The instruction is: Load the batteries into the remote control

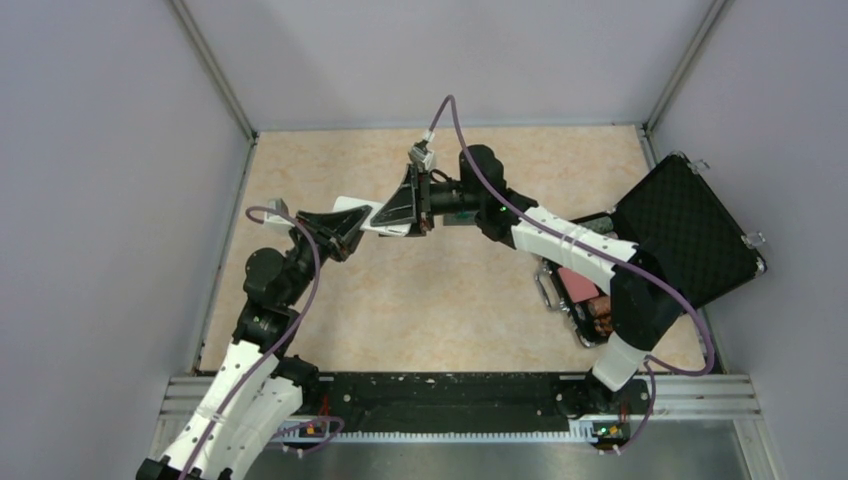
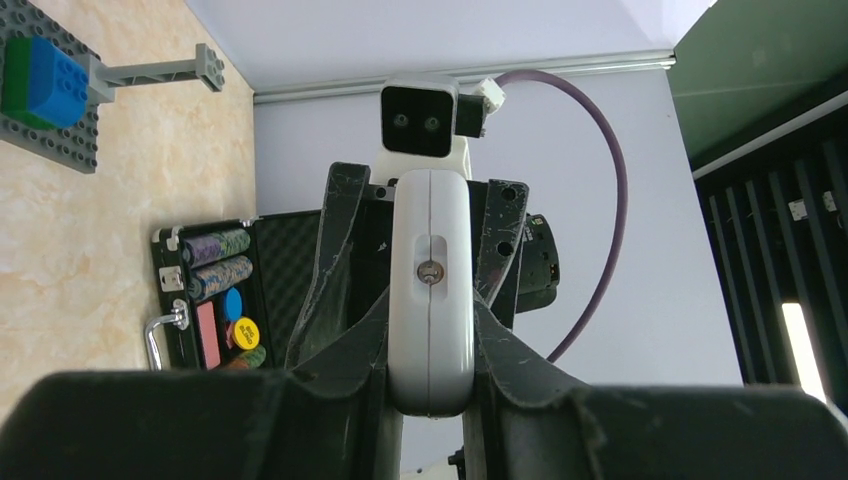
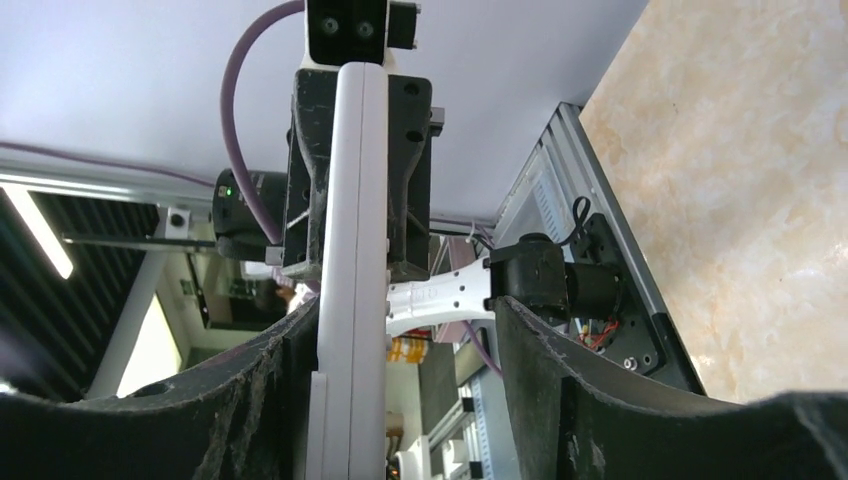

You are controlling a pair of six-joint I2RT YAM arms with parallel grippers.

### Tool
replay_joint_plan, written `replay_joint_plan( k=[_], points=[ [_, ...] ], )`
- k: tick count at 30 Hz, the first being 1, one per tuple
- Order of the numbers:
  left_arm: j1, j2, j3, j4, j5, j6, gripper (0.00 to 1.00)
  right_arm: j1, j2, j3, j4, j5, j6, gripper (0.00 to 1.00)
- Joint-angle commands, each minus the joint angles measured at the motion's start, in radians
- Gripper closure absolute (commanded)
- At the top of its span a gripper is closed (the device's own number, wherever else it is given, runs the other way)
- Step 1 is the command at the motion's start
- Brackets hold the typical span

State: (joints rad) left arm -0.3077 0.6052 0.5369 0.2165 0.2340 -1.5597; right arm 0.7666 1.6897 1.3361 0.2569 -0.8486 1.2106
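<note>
The remote control (image 1: 368,216) is held in the air edge-on between the two arms, above the back middle of the table. My left gripper (image 2: 430,312) is shut on one end of the white body (image 2: 430,290), with both fingers pressed against its sides. My right gripper (image 3: 400,335) is open round the other end (image 3: 352,250). Its left finger (image 3: 285,385) lies against the remote and its right finger (image 3: 545,375) stands well apart. From above, the right gripper (image 1: 402,205) meets the left gripper (image 1: 345,228) nose to nose. The batteries are out of view.
An open black case (image 1: 690,235) with poker chips (image 2: 215,262) lies at the right of the table, under the right arm. A grey plate with a blue block (image 2: 45,85) shows in the left wrist view. Grey walls enclose the table on three sides.
</note>
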Motion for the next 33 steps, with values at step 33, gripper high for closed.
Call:
replay_joint_plan(
  k=[33],
  points=[
    [-0.004,-0.04,-0.082,0.126,-0.044,-0.009,1.0,-0.061,-0.222,-0.223,0.114,0.236,0.141,0.6]
  ],
)
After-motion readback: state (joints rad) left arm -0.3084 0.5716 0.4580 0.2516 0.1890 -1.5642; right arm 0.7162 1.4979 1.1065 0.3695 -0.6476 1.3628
